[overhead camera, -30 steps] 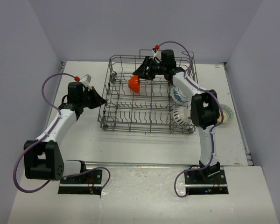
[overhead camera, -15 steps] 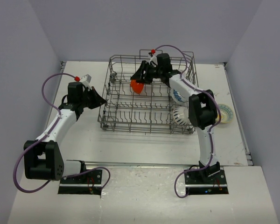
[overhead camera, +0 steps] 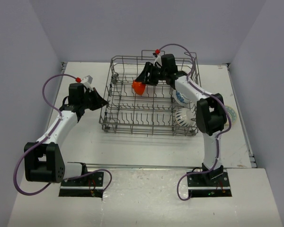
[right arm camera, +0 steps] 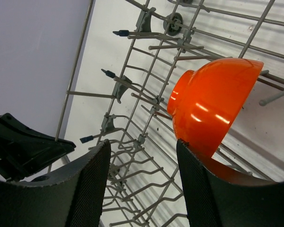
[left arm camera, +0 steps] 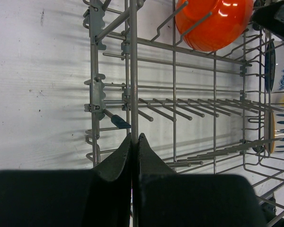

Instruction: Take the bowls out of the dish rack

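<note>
The grey wire dish rack (overhead camera: 114, 90) stands mid-table. The orange bowl (overhead camera: 138, 87) leans on tines in its far row. A white bowl with blue pattern (overhead camera: 181, 97) and a dark-striped bowl (overhead camera: 183, 118) stand at the rack's right end. Another bowl (overhead camera: 230, 113) lies on the table right of the rack. My right gripper (overhead camera: 144, 80) is open beside the orange bowl (right arm camera: 213, 106); the bowl's rim touches the outside of the right finger (right arm camera: 199, 189), and the gap holds only rack wires (right arm camera: 132, 90). My left gripper (left arm camera: 134, 138) is shut on the rack's left rim wire (left arm camera: 133, 71).
The table ends at grey walls behind and on both sides. The rack's handle loop (overhead camera: 149, 51) rises at the far edge. The left wrist view also shows the orange bowl (left arm camera: 213, 21), the blue-patterned bowl (left arm camera: 281, 66) and the striped bowl (left arm camera: 281, 130).
My right gripper has come down closer to the orange bowl, which has shifted and tilted slightly. The right elbow has swung right. The left arm has not moved.
</note>
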You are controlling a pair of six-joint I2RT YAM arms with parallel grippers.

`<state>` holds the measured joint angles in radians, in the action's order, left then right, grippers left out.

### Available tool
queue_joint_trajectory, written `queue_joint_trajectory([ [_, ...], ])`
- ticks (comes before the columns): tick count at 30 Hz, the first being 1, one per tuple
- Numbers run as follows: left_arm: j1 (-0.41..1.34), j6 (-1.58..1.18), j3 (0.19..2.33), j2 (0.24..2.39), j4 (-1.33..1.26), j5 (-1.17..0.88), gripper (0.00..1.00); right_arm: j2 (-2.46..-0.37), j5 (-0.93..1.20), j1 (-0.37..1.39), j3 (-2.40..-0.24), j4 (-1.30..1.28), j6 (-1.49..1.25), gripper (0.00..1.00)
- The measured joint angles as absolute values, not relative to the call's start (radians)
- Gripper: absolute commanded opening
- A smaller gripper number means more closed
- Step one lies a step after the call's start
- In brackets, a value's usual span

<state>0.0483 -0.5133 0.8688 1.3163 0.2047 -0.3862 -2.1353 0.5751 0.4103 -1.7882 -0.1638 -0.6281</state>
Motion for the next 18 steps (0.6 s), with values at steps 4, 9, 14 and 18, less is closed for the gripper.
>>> queue_joint_trajectory([
  [4,0.048,-0.513,0.869,1.316,0.205,-0.386,0.0,-2.095,0.548,0.403,-1.774,-0.173,-0.617,0.59],
  [9,0.048,-0.513,0.869,1.316,0.205,-0.386,0.0,-2.093,0.533,0.396,-1.774,-0.187,-0.615,0.59],
  [14,0.048,-0.513,0.869,1.316,0.205,-0.386,0.0,-2.093,0.504,0.394,-1.76,-0.189,-0.615,0.59],
  [18,0.048,-0.513,0.869,1.316,0.205,-0.386,0.0,-2.107,0.481,0.394,-1.748,-0.19,-0.612,0.58],
])
